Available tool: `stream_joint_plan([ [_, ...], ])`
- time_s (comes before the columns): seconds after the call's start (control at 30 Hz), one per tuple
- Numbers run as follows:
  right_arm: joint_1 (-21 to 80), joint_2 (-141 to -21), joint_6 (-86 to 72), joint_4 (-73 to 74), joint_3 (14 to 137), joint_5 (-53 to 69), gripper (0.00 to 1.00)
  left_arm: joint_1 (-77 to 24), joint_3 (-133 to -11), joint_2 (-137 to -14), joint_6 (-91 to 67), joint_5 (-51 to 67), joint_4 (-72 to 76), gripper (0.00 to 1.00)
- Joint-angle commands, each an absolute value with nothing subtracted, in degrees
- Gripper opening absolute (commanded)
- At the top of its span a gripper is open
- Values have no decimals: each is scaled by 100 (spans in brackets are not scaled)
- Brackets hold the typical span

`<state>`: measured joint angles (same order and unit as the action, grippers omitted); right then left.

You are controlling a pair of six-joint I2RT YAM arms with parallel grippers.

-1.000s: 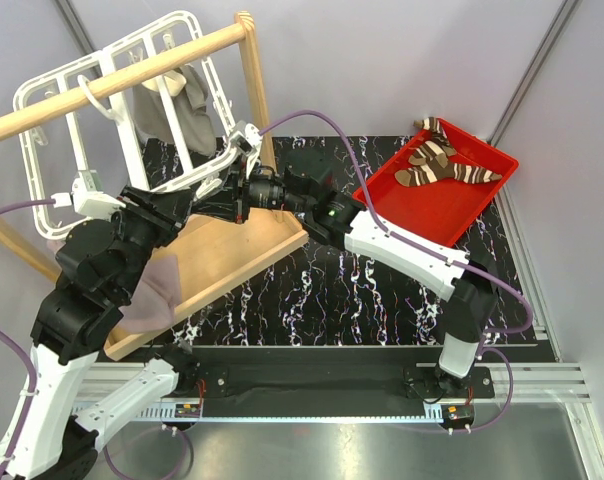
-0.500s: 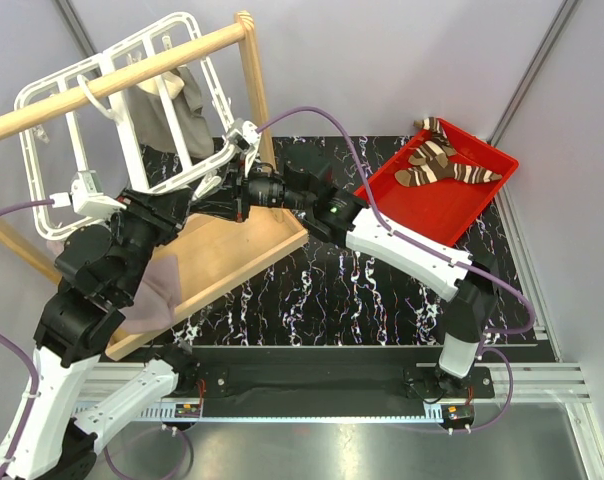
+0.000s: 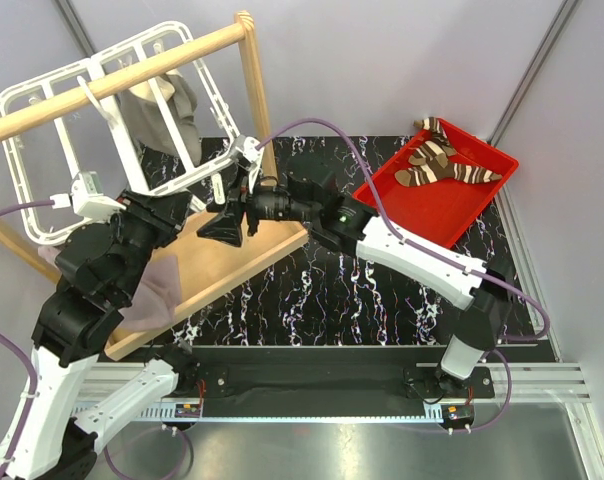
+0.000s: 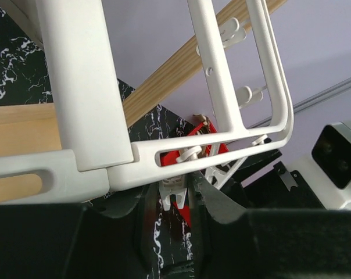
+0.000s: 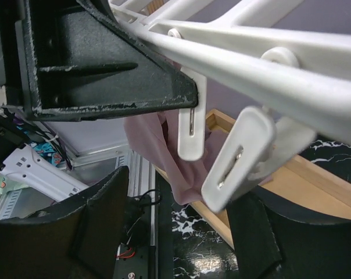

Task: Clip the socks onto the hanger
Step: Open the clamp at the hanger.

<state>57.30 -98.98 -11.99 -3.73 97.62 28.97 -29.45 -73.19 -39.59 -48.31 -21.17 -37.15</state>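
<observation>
The socks (image 3: 444,165) are dark brown with cream stripes and lie in the red tray (image 3: 422,208) at the back right, far from both grippers. The white grid hanger (image 3: 125,145) hangs from the wooden rail (image 3: 212,40), tilted. My left gripper (image 3: 204,190) is under the hanger's lower bar (image 4: 222,148). In the left wrist view, my left gripper (image 4: 179,200) is shut on a small white clip (image 4: 176,192). My right gripper (image 3: 230,205) is just beside it, open. In the right wrist view, one loose clip dangles from the hanger (image 5: 268,43) above my open right gripper (image 5: 175,232).
A grey-beige cloth (image 3: 167,115) hangs clipped on the hanger. A pinkish-mauve cloth (image 3: 152,285) droops beside the left arm, over the stand's wooden base board (image 3: 252,255). The stand's upright post (image 3: 254,90) rises close behind both grippers.
My right gripper has opened, let go of the clip and dropped back slightly. The hanger has swung down and to the left. My left gripper has narrowed onto its clip.
</observation>
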Motion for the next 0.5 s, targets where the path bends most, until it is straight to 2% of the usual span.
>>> stream_joint_plan([
  [0.0, 5766, -9405, -940, -738, 9519, 2988, 70, -2900, -7655, -4025, -5105, -2101, -3656, 0],
  [0.17, 5774, -9167, -1230, -1431, 9027, 3603, 63, -2909, -7664, -3920, -5431, -1531, -3612, 0],
  [0.3, 5766, -8939, -1528, -1161, 9044, 3490, 61, -2909, -7664, -3710, -5659, -1213, -3516, 0],
  [0.4, 5774, -8790, -1871, -826, 9219, 3358, 66, -2909, -7638, -3595, -5861, -1029, -3507, 0],
  [0.47, 5774, -8719, -2108, -791, 9316, 3331, 72, -2900, -7655, -3577, -5941, -932, -3533, 0],
])
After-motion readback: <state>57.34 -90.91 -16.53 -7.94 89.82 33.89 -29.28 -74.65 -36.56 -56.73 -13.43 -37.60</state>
